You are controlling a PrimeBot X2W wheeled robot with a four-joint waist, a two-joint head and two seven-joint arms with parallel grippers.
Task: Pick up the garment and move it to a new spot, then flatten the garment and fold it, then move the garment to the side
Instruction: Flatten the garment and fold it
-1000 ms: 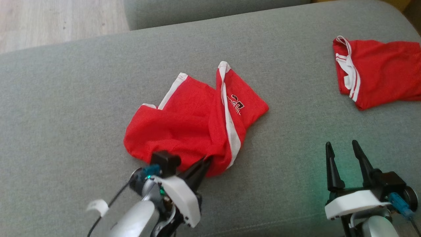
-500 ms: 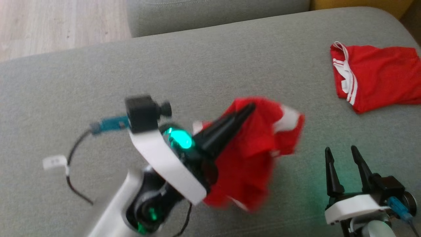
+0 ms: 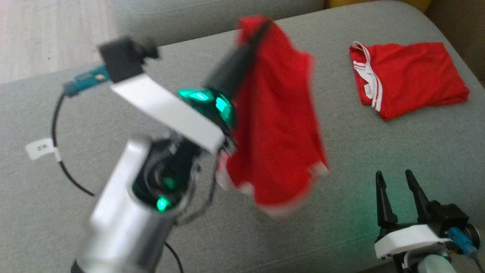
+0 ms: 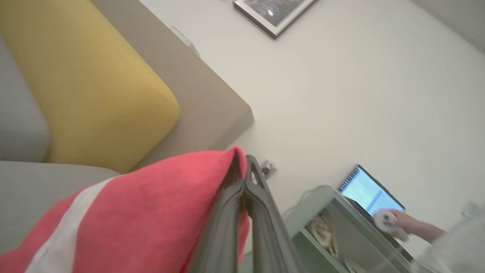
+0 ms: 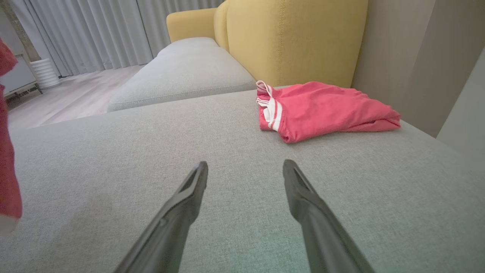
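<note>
Grey fabric covers the wide sofa seat (image 3: pixel 22 197) in front of the robot, and a strip of pale wood floor (image 3: pixel 45 34) shows beyond its far left corner. At the left a black cable (image 3: pixel 53 129) loops round, carrying a white tag (image 3: pixel 41 148). It runs to the left arm (image 3: pixel 125 223), which rises from the bottom edge and slants up to the right, a green light (image 3: pixel 206 100) glowing at its wrist.

The left gripper (image 3: pixel 259 28) points up and away. Its two dark fingers (image 4: pixel 265 212) are pressed together, and the left wrist view shows a fold of red cloth caught between them. That cloth is the garment (image 3: pixel 276 125), red with white trim. It hangs from the pinch, clear of the seat, and drapes down the right side of the gripper over the middle of the sofa, with its white-edged hems lowest. It is blurred in the head view, so I cannot make out its shape any better. In the right wrist view a sliver of it hangs at the left edge.

Further right a second garment (image 3: pixel 409 83), also red with white stripes, lies folded on the far right part of the seat. It is close to the yellow backrest (image 5: pixel 295 38) and well apart from the hanging one.

At the lower right the right gripper (image 3: pixel 394 178) sits low over the near edge of the seat. Its fingers are spread wide with only bare grey fabric between them, and they point away toward the second garment, which lies beyond the tips.
</note>
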